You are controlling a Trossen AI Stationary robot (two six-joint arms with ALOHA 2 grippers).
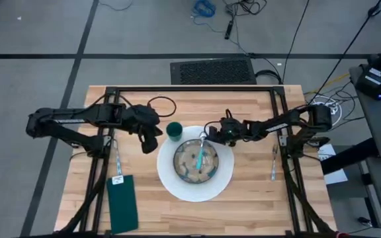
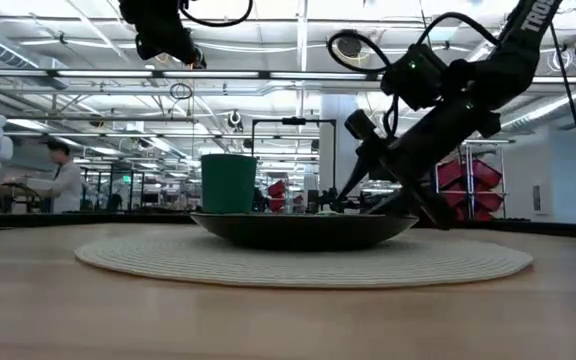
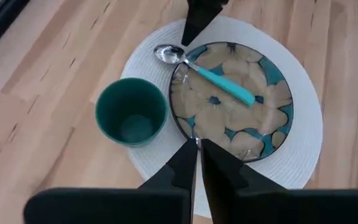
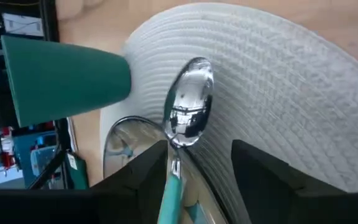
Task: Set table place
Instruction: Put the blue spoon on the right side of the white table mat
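Note:
A flowered plate (image 1: 189,168) sits on a round white placemat (image 1: 170,185) in the middle of the table (image 1: 256,205). A teal-handled spoon (image 3: 219,79) lies across the plate, its metal bowl (image 4: 188,115) over the plate's far rim, on the mat. My right gripper (image 4: 199,149) is open and low at that rim, a finger on either side of the spoon's neck. A green cup (image 1: 174,130) stands on the mat's far left edge. My left gripper (image 3: 197,149) hangs shut, high above the mat's left side. My right gripper's open fingers straddle the spoon's neck (image 4: 174,155), coming from the table's right and slanting down. One finger (image 4: 148,171) is close beside the neck; whether it touches I cannot tell. The spoon rests on the plate and mat.
A fork (image 1: 118,158) and a dark green napkin (image 1: 123,201) lie at the table's left. Another utensil (image 1: 274,162) lies at its right. Black frame tubes (image 1: 190,89) run along the table's far edge and sides.

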